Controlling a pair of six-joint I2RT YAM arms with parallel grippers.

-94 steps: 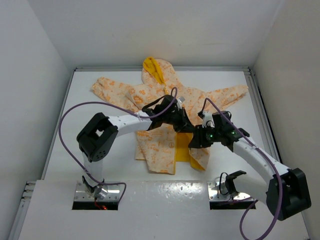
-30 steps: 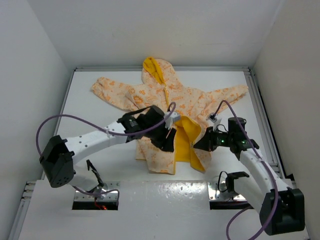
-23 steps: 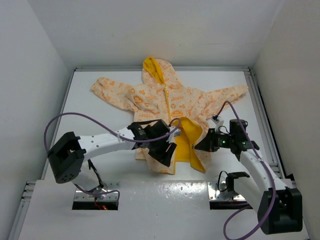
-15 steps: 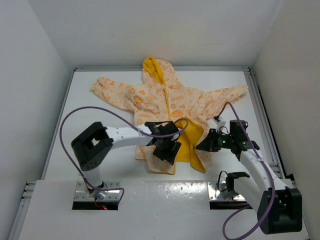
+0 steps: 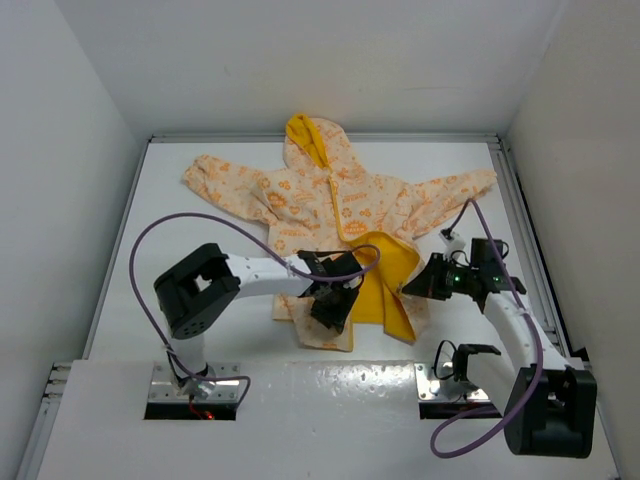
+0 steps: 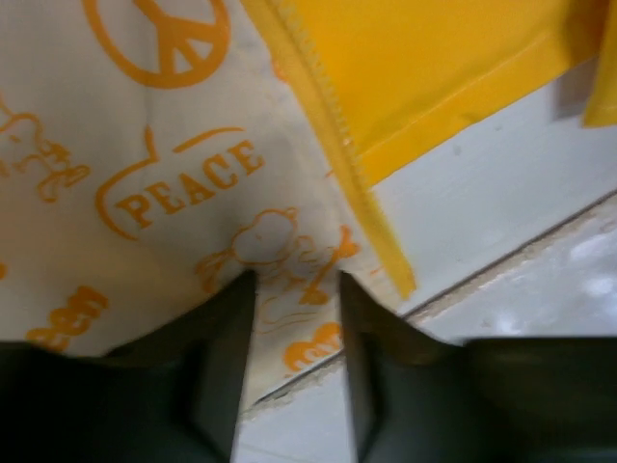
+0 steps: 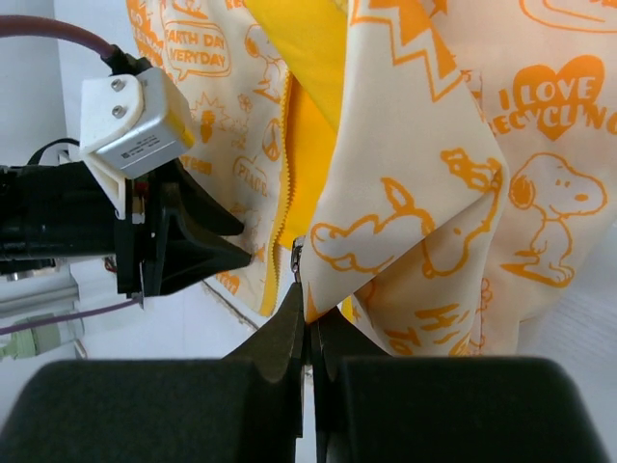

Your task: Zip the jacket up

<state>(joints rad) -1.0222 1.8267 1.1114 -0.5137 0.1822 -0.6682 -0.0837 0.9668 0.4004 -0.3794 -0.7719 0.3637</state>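
Note:
The cream jacket (image 5: pixel 340 200) with orange prints lies flat, hood at the far end and sleeves spread. Its lower right front panel is turned over, showing yellow lining (image 5: pixel 385 285). My left gripper (image 5: pixel 330 308) sits at the bottom hem of the left panel. In the left wrist view it (image 6: pixel 295 282) is open, straddling the hem corner beside the yellow zipper tape (image 6: pixel 347 164). My right gripper (image 5: pixel 418 285) is shut on the right panel's lower front edge (image 7: pixel 434 193), pinching the fabric (image 7: pixel 310 307) just below the metal zipper slider (image 7: pixel 295 258).
The white table (image 5: pixel 200 260) has raised rails on the left, right and far sides. A seam (image 6: pixel 540 251) marks its front edge beside the hem. Purple cables (image 5: pixel 150 240) loop over the left side. The left wrist's white camera box (image 7: pixel 135 121) is close to my right fingers.
My left gripper has drawn back down the left panel to its bottom hem. My right gripper has shifted slightly right with the panel edge, laying the yellow lining wider.

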